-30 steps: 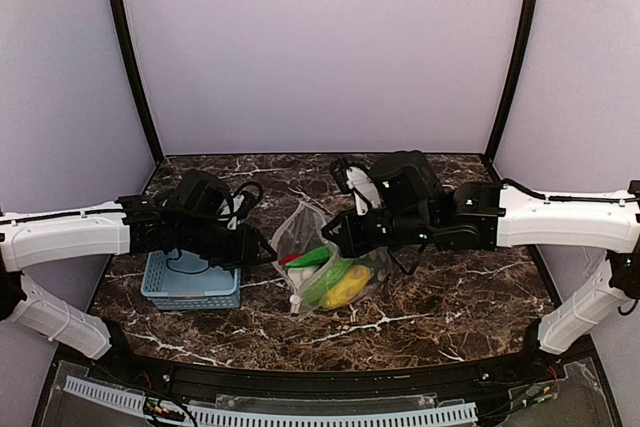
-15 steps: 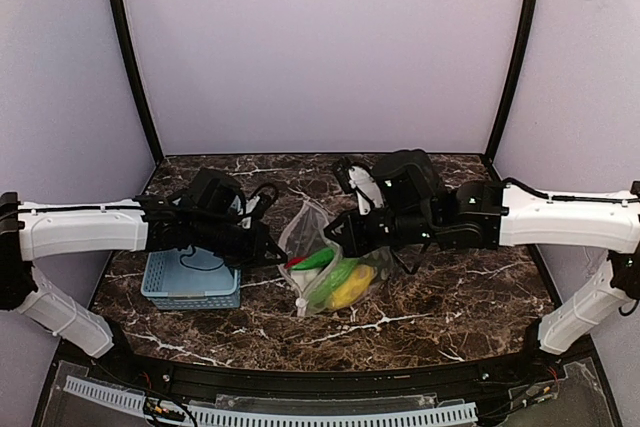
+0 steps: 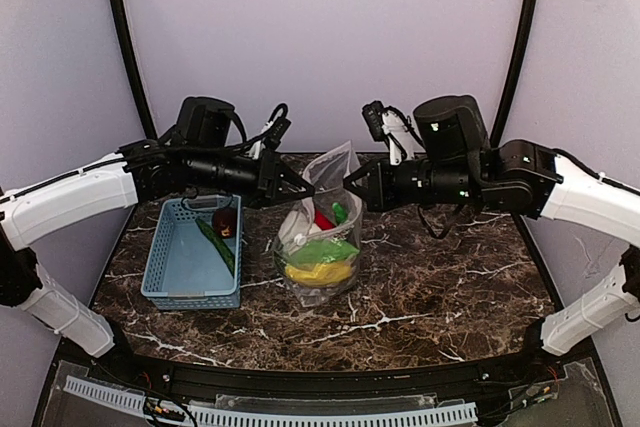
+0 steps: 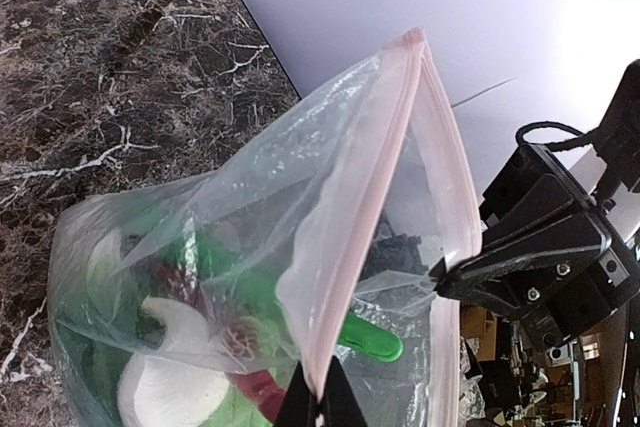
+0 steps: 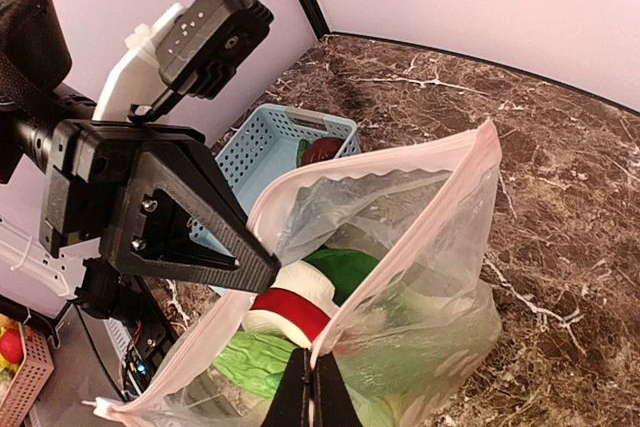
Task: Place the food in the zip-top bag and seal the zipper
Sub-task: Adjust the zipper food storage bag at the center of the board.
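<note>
The clear zip-top bag (image 3: 322, 252) hangs upright between both arms with its mouth pulled open. My left gripper (image 3: 305, 190) is shut on the near side of the pink zipper (image 4: 380, 177). My right gripper (image 3: 350, 183) is shut on the opposite side of the zipper (image 5: 400, 247). Inside the bag lie food pieces: a white piece (image 5: 300, 292) with a red band, a green leafy bunch (image 5: 250, 362), a green long piece (image 4: 372, 341) and a yellow piece (image 3: 312, 273). A dark red fruit (image 3: 225, 219) and a green long piece (image 3: 216, 243) lie in the basket.
The light blue plastic basket (image 3: 160, 252) stands on the dark marble table (image 3: 440, 287) left of the bag, below my left arm. Purple walls close in the back and sides. A black rail runs along the near edge.
My left gripper closed on the bag's mouth edge. Both arms rose with the bag, which went from lying slumped on the table to hanging upright with its mouth spread.
</note>
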`<state>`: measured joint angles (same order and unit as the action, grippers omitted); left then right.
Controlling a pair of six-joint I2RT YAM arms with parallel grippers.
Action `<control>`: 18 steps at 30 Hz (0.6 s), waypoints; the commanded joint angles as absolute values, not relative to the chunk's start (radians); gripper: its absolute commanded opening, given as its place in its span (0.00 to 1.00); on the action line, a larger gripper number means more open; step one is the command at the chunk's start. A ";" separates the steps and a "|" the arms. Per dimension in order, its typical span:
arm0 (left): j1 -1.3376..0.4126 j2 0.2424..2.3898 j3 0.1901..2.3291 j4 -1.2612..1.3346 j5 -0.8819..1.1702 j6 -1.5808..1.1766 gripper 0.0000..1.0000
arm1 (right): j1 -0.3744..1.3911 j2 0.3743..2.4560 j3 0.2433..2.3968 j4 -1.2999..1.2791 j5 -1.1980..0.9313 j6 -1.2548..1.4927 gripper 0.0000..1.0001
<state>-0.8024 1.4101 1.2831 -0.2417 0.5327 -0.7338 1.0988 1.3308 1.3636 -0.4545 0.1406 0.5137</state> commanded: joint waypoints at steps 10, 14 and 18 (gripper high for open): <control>-0.816 1.521 1.287 -0.336 0.546 -0.649 0.01 | 1.092 1.396 1.277 -0.379 0.101 0.603 0.00; -0.817 1.538 1.310 -0.336 0.521 -0.623 0.01 | 1.091 1.364 1.254 -0.360 0.132 0.621 0.00; -0.825 1.546 1.374 -0.332 0.516 -0.592 0.01 | 1.092 1.314 1.242 -0.363 0.210 0.629 0.00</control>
<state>-0.8146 1.5425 1.3025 -0.3222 0.5381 -0.6479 1.0946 1.3800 1.2560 -0.4072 0.1417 0.6052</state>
